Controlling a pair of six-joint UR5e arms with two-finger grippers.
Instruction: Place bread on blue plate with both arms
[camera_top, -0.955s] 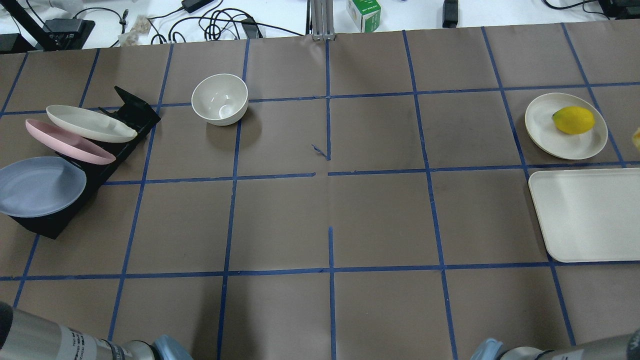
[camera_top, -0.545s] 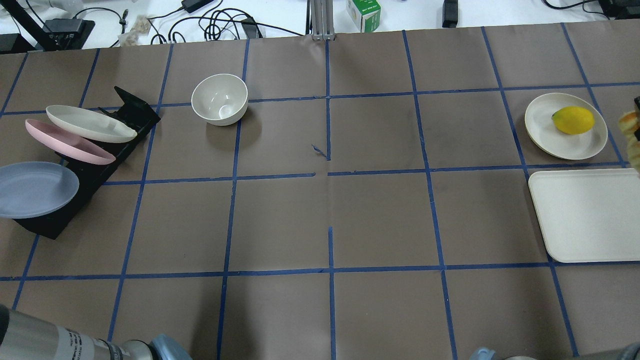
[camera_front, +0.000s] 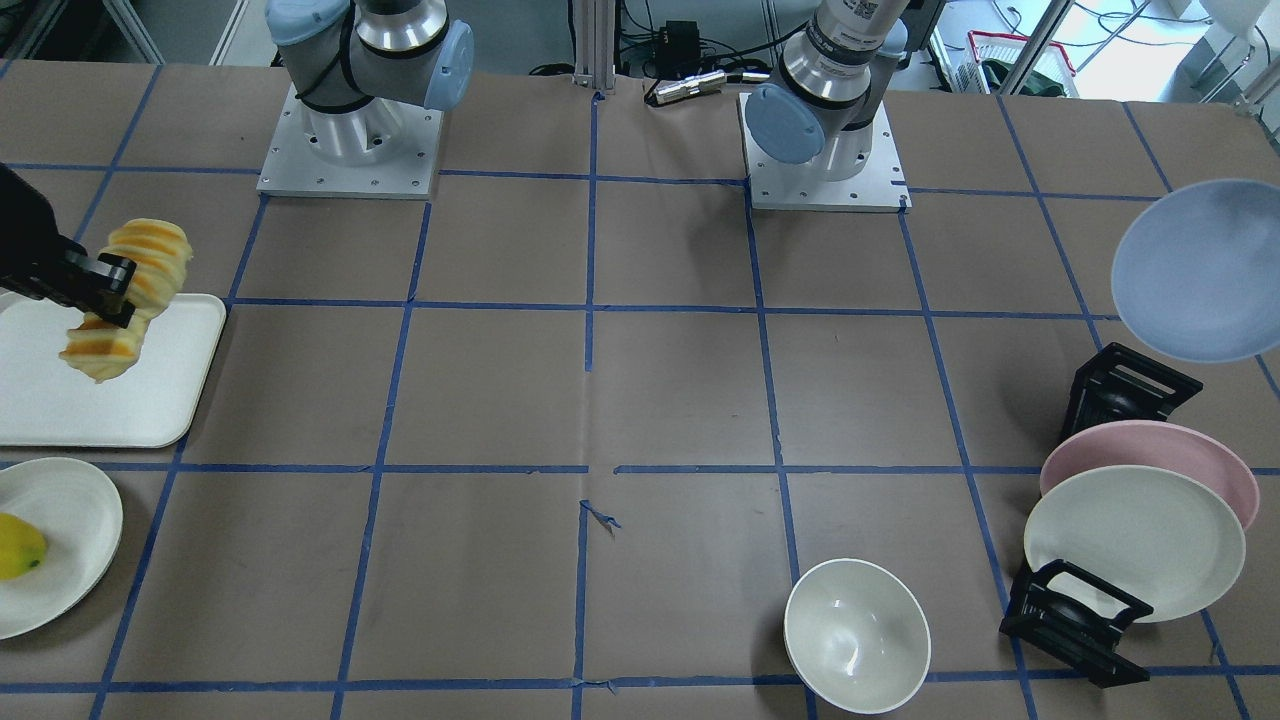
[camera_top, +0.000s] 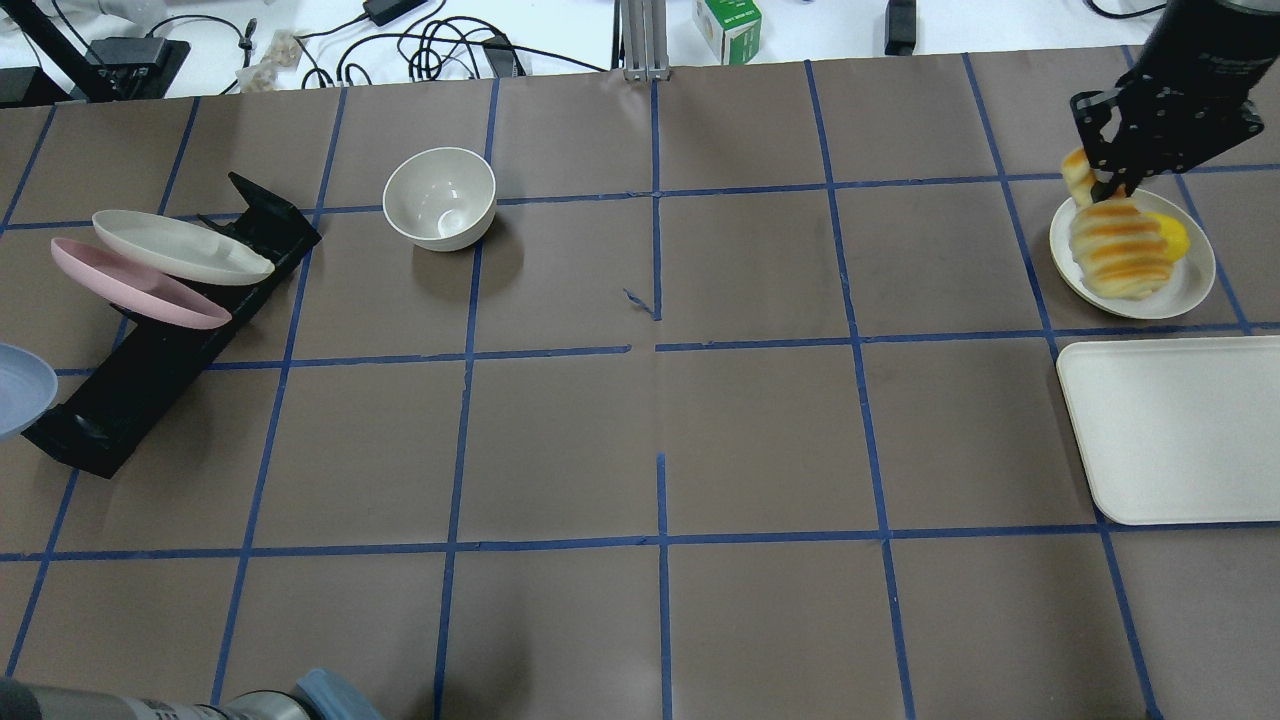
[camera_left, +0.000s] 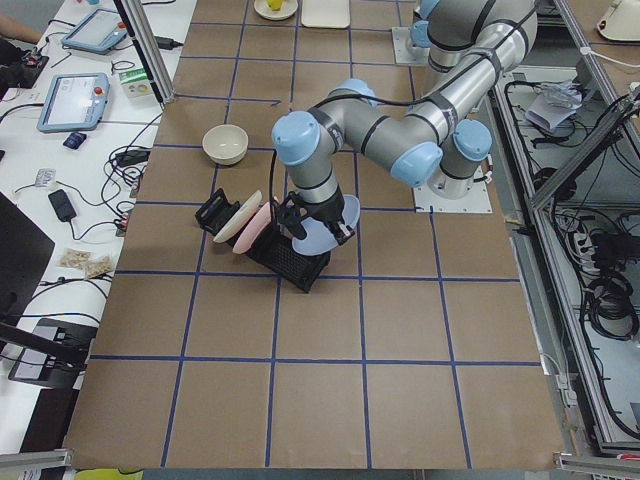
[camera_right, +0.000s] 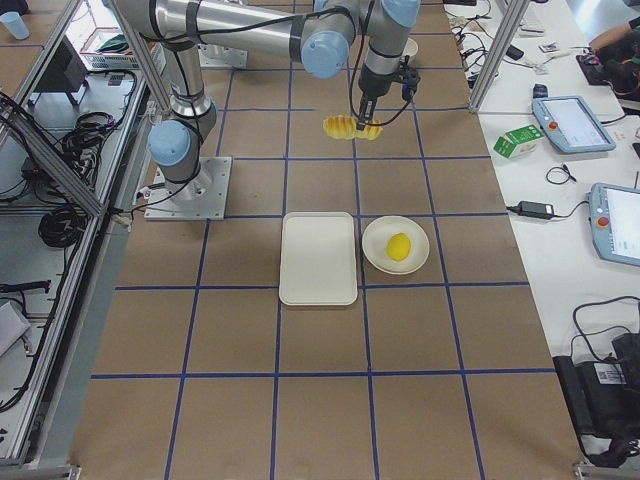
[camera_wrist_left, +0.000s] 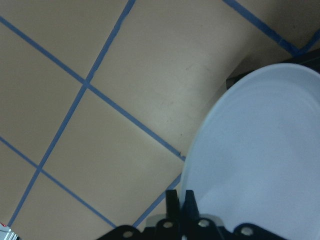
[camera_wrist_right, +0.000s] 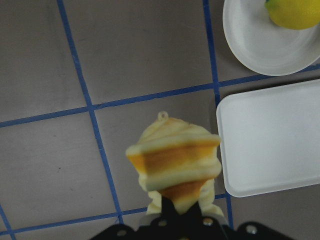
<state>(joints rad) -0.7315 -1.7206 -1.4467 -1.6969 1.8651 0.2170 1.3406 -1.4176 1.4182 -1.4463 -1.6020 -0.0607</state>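
Bread (camera_front: 150, 258) hangs clenched in the right gripper (camera_front: 98, 292); the left gripper (camera_wrist_left: 180, 196) grasps the blue plate (camera_front: 1195, 270) by its rim. Apparently the carrying step; next, the plate must come level beneath the bread.

Brown table (camera_top: 560, 440) — blue tape grid (camera_top: 660, 541)

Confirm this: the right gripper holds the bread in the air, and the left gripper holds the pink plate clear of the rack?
Wrong plate. The left gripper holds the blue plate, as the left wrist view shows; the pink plate sits in the rack. The right gripper does hold the bread aloft.
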